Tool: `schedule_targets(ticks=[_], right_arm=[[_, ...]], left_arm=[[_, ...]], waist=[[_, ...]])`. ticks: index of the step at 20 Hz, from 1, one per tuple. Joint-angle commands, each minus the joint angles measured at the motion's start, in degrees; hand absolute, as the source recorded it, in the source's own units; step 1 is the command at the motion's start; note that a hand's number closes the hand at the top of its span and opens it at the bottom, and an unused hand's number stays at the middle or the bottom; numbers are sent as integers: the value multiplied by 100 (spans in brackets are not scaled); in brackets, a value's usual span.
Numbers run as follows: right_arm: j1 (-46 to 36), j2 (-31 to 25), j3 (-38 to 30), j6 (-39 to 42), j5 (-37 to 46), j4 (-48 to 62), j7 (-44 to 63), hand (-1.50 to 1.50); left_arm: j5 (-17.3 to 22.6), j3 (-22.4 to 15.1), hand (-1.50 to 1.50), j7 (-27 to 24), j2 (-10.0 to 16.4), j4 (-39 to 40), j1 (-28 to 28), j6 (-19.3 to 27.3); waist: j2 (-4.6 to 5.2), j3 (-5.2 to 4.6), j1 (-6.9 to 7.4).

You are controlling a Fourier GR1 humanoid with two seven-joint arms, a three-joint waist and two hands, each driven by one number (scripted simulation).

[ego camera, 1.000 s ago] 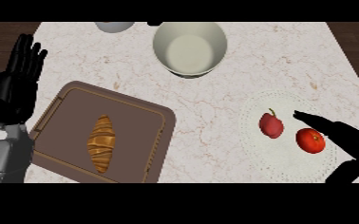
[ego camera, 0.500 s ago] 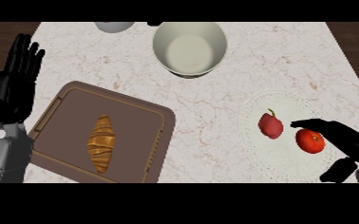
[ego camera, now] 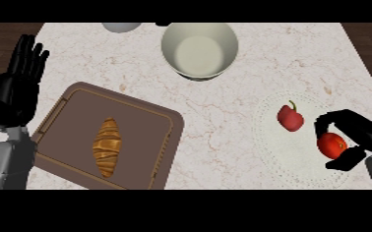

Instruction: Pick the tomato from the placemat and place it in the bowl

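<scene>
**One tomato (ego camera: 332, 145) in the right hand's (ego camera: 343, 119) grasp, on a pale placemat (ego camera: 280, 153)**

The round, glossy red tomato is lying on the right side of the placemat, near the right edge of the scene. The black right hand is coming in from that edge and is clasping it, with curled fingers arching over its far side and the thumb hooking round its near side. The placemat is round and off-white, with a dotted, lace-like border. Just left of the tomato, a second, darker red fruit (ego camera: 290, 118) with a short stem is also sitting on the mat, apart from the hand.

The bowl (ego camera: 171, 54) is standing well apart from the mat, toward the far side of the counter (ego camera: 291, 59). It is deep, round, smooth and cream-coloured. The counter is showing a pale marble surface with faint brown veins.

On the near left, a brown rectangular tray (ego camera: 149, 123) with rounded corners and a raised rim is lying at an angle, and is carrying a golden, ridged croissant (ego camera: 108, 146). The left hand (ego camera: 20, 81) is resting at the left edge, fingers straight and pointing away. A small grey rounded object (ego camera: 120, 27) is showing at the far edge.
</scene>
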Motion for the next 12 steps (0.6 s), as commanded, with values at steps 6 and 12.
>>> schedule_targets(ticks=[6, 12], right_arm=[[-2155, -1297, 97, 256, 762, 1119, -40, 150], [-2915, -1581, -54, -70, 823, 1811, -453, 150]], left_arm=[[-31, -426, 0, -45, -218, -68, -425, -180], [-45, -441, 0, 35, -214, 14, -652, -151]], waist=[[361, 64, 927], [383, 77, 905]])
